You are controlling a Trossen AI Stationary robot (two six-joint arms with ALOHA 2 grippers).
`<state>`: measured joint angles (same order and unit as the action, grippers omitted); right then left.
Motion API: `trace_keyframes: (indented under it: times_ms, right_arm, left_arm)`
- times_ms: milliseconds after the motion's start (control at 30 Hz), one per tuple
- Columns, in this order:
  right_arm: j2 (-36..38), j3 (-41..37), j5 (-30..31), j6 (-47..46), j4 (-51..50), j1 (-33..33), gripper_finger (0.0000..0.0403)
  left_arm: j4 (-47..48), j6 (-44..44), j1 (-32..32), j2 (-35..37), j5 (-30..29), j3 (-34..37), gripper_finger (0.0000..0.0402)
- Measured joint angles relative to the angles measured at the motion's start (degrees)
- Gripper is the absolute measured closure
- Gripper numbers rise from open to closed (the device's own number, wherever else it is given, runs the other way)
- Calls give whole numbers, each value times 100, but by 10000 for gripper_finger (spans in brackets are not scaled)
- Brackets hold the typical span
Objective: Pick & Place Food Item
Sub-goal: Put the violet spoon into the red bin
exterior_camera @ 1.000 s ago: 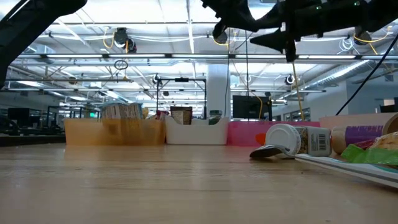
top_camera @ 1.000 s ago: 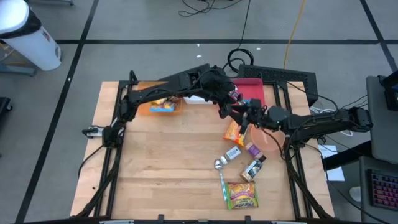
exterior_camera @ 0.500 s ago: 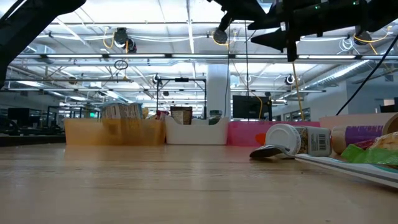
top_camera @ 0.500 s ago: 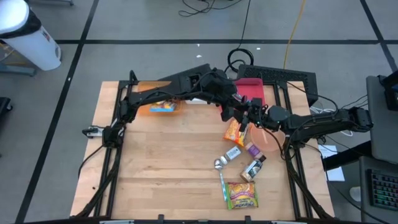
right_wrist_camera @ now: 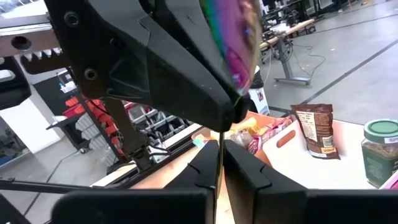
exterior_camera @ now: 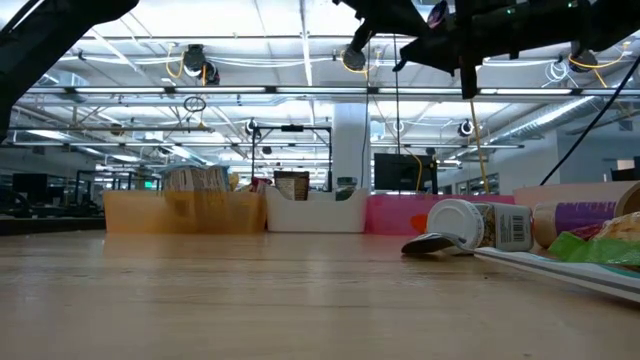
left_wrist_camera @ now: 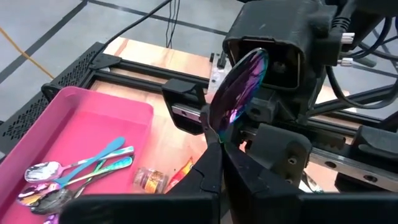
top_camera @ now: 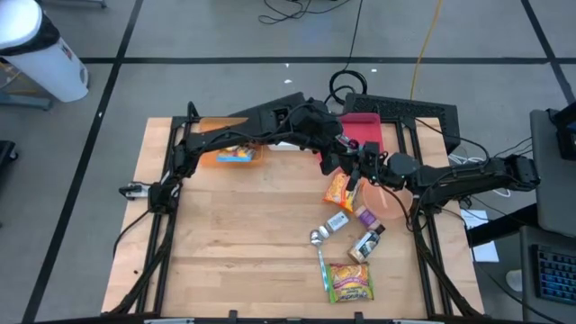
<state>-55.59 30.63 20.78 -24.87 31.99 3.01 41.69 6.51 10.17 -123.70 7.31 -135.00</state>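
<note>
An iridescent purple spoon (left_wrist_camera: 239, 87) is held in the air between my two grippers, above the orange snack packet (top_camera: 337, 189) at the table's right middle. My left gripper (left_wrist_camera: 219, 144) is shut below the spoon's bowl. My right gripper (right_wrist_camera: 219, 152) faces it from the right and is shut on the thin handle. In the high view the two grippers meet, the left gripper (top_camera: 346, 155) just left of the right gripper (top_camera: 359, 166), and they hide the spoon there. My left gripper pinches the spoon's neck (left_wrist_camera: 219, 134), just below the bowl, between its two fingertips. The bowl stands up past the fingertips, clear of the table. My right gripper has the spoon's thin handle (right_wrist_camera: 219, 146) between its two fingers, with the fingers lying along it. It comes level from the table's right, and the spoon is lifted clear.
A pink tray (left_wrist_camera: 81, 124) with several spoons stands at the far right, beside a white bin (top_camera: 286, 141) and an orange bin (top_camera: 229, 148). Below the grippers lie small jars (top_camera: 338, 221), another spoon (top_camera: 319, 252), a green packet (top_camera: 351, 281) and a pink bowl (top_camera: 393, 202).
My left gripper has moved a little toward the table's right edge and slightly up with the spoon, closing on my right gripper, which has stayed roughly in place.
</note>
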Motion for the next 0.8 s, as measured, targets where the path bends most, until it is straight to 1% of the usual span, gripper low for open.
trace_keyframes:
  times_ms: [200, 433, 533, 633, 700, 800]
  right_arm:
    - [0, 1, 4, -17, -10, 2, 401]
    - [42, 0, 6, -48, -89, 2, 402]
    - [156, 1, -21, -177, -293, 39, 402]
    - [336, 2, -30, -251, -633, 131, 402]
    - [480, 0, -207, -258, -918, 260, 402]
    - [641, 0, -803, -490, -1281, 599, 402]
  left_arm:
    - [4, 15, 87, 0, 29, 0, 353]
    - [20, 137, 186, 0, 82, 0, 318]
    - [19, 134, 245, 1, 326, 0, 294]
    - [22, 167, 310, 0, 571, 0, 262]
    - [26, 211, 348, 0, 676, 0, 239]
    - [28, 289, 422, 8, 783, 0, 211]
